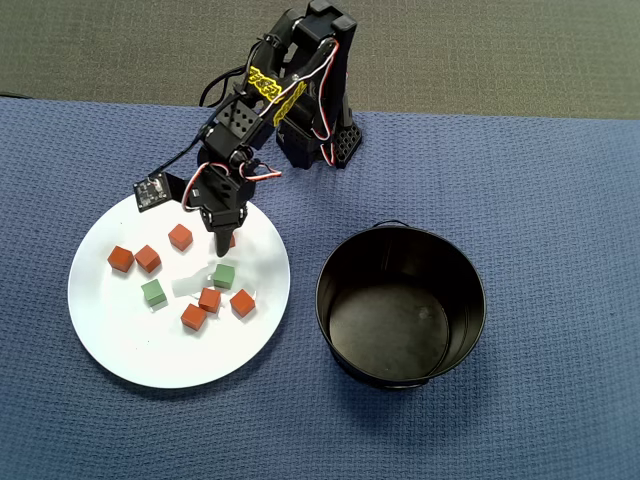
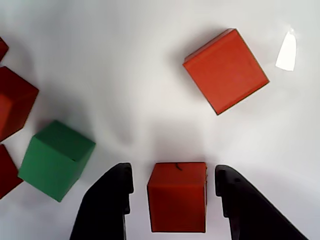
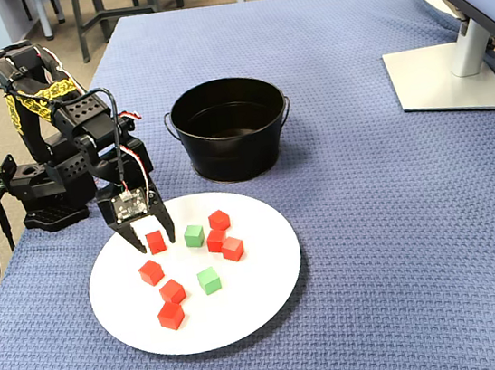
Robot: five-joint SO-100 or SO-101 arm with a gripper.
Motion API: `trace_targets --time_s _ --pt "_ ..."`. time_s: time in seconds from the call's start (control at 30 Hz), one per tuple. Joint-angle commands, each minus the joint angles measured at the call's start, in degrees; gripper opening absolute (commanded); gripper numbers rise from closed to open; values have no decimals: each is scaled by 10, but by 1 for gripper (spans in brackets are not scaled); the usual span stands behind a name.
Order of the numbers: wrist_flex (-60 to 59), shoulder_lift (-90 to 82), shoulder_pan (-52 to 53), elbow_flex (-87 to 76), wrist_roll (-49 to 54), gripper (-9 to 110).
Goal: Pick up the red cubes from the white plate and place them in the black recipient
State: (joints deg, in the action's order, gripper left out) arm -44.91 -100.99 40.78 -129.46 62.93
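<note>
One red cube (image 2: 177,196) sits between our gripper (image 2: 174,182) fingers at bottom centre of the wrist view, jaws open, gaps both sides, on the plate (image 2: 150,75).

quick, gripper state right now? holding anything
Gripper: open, fingers either side of a red cube on the white plate, gaps showing on both sides, not gripping it.

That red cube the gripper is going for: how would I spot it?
Find the white plate in front of the black pot. At its edge nearest the arm, one red cube sits between the open gripper; the other cubes lie clear of it.
</note>
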Motion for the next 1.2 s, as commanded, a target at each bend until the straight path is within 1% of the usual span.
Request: trace_targets --time_s 0.0,0.2,0.67,0.73,0.83,0.9,1.03,1.17 --pt "18 0 -8 12 12 9" --pt "17 -7 -22 -2 14 9" --pt "-35 -20 -44 1 10 11" --pt "-35 -22 -44 2 5 9" --pt "-34 -21 -44 5 0 0" --pt "-33 -22 -44 5 -4 0" --pt "-27 -43 -45 16 -44 0" --pt "-62 -107 -57 57 -121 0"
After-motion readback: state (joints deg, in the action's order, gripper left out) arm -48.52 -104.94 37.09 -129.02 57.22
